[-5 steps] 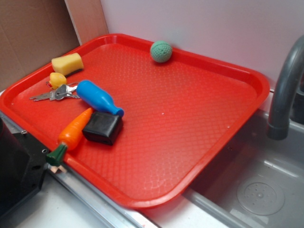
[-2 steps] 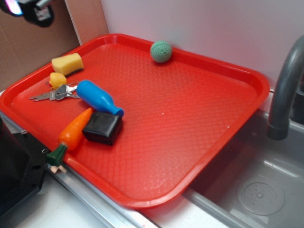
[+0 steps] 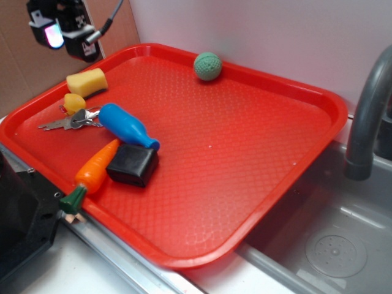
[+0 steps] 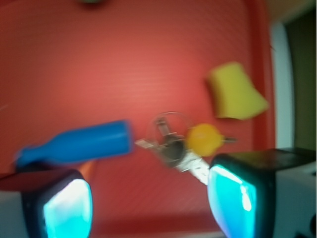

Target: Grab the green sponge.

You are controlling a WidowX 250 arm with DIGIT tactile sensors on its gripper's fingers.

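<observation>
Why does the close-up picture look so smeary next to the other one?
The wrist view is blurred: the green sponge, blue bottle and keys all have soft edges, and the gripper fingers glow cyan. The exterior view is sharp, with soft shine on the red tray.

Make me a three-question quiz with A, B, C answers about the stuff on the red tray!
1. Where is the yellow foam sponge with a dark green layer?
A. by the tray's far left rim
B. in the sink
C. on the black block

2. What colour is the plastic toy bottle?
A. green
B. blue
C. white

3. What is the robot's end effector doing?
A. squeezing the sponge
B. lifting the keys
C. open, holding nothing

Answers: 1 A, it lies near the red plastic tray's rim. 2 B, plainly blue. 3 C, the wrist view shows spread fingers with nothing between.
</observation>
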